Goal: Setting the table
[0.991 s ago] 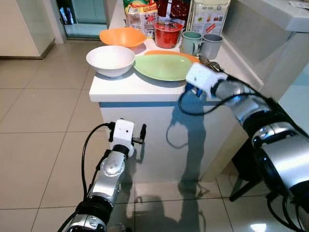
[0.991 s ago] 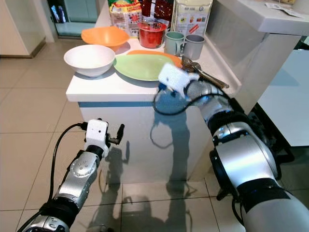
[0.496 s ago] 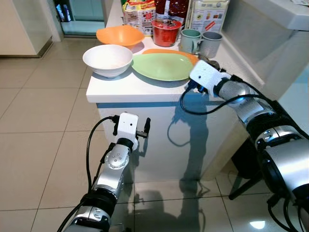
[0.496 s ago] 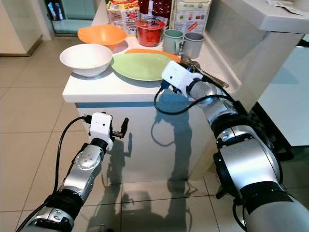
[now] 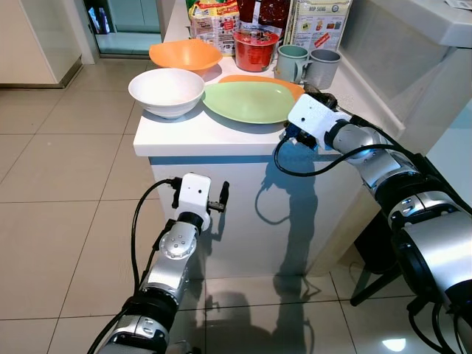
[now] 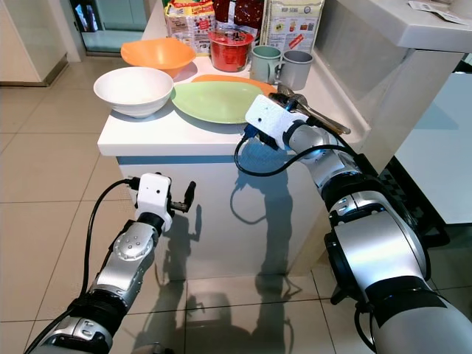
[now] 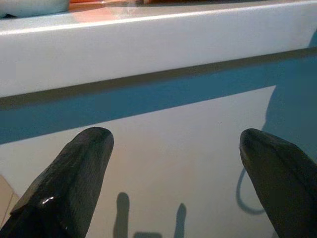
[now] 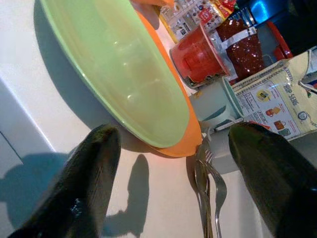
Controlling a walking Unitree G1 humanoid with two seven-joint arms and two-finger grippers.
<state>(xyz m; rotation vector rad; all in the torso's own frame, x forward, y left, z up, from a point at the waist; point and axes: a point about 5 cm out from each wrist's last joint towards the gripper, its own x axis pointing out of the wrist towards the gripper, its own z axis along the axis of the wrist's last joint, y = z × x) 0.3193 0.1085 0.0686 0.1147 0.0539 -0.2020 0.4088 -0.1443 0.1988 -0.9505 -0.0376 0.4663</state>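
1. The right gripper (image 8: 163, 163) is hovering at the worktop's (image 5: 184, 133) front edge near its right corner, its two black fingers (image 8: 89, 183) spread wide apart and holding nothing.
2. It is pointing toward the green plate (image 5: 249, 101), which is sitting on an orange plate (image 8: 183, 144) in the middle of the worktop.
3. A bundle of metal cutlery (image 6: 313, 112) is lying along the right edge, just beside the plates.
4. A white bowl (image 5: 167, 91) is resting at the front left corner, with an orange bowl (image 5: 185, 54) behind it.
5. A red container (image 5: 255, 49) and two mugs (image 5: 307, 65) are standing toward the back.
6. The left gripper (image 7: 173, 163) is hanging below the front edge, facing the cabinet front (image 7: 188, 148), fingers apart and empty.
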